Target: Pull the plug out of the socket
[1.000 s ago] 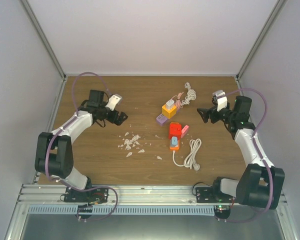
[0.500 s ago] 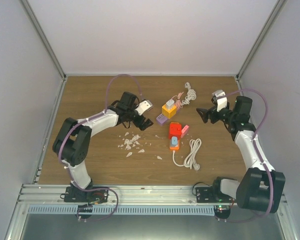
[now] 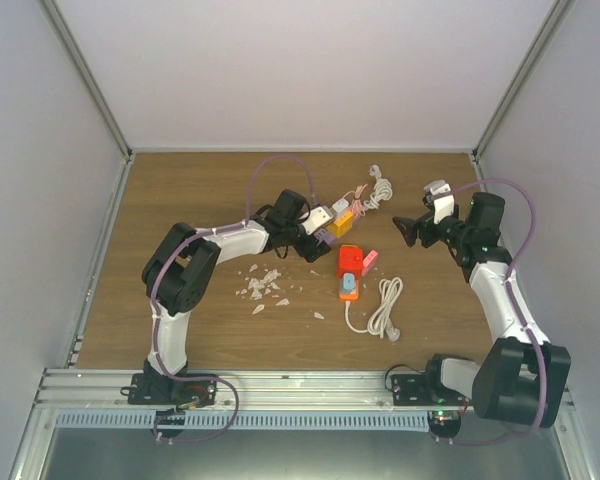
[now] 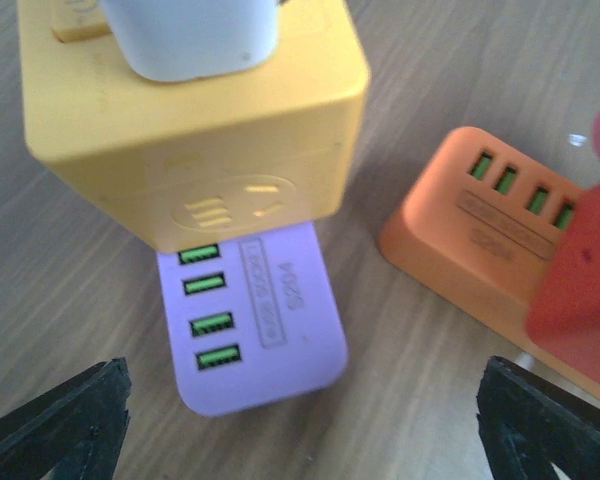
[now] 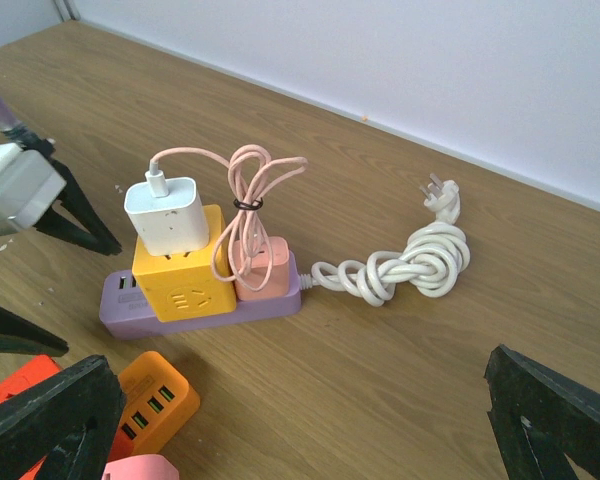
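A purple power strip (image 5: 270,300) lies on the wooden table. A yellow cube socket (image 5: 180,275) is plugged into it, with a white charger plug (image 5: 173,215) on top and a pink cable (image 5: 255,180) coiled beside it. A pink cube adapter (image 5: 263,265) sits next to the yellow cube. My left gripper (image 4: 310,420) is open just in front of the strip's USB end (image 4: 255,320), below the yellow cube (image 4: 195,130), touching nothing. My right gripper (image 5: 300,420) is open and empty, well to the right of the strip (image 3: 327,233).
An orange power strip (image 3: 348,290) with a red cube (image 3: 350,260) and a pink adapter (image 3: 370,258) lies close in front of the purple one. Its white cord (image 3: 385,310) is coiled at the right. The purple strip's cord bundle (image 3: 380,188) lies behind. White scraps (image 3: 265,285) litter the middle.
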You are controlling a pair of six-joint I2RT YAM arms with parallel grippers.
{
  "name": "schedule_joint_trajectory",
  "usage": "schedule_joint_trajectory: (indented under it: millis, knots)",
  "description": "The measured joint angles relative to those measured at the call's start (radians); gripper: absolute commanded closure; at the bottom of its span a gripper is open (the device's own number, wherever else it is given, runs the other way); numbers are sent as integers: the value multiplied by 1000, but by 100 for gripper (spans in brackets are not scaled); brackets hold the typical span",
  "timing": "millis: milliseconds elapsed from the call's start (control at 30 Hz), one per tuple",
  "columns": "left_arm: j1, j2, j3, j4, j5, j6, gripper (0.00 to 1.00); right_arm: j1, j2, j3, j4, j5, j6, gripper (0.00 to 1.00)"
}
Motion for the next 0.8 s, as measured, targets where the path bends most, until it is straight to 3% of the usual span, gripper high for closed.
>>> schedule_joint_trajectory:
  millis: [533,800]
  knots:
    - [-1,107,53,79,-68,-30,28,0,-3,0,0,0,-7,0]
    - [-2,130,65,81,-102,-37,43,0,-3,-6,0,0,-8,0]
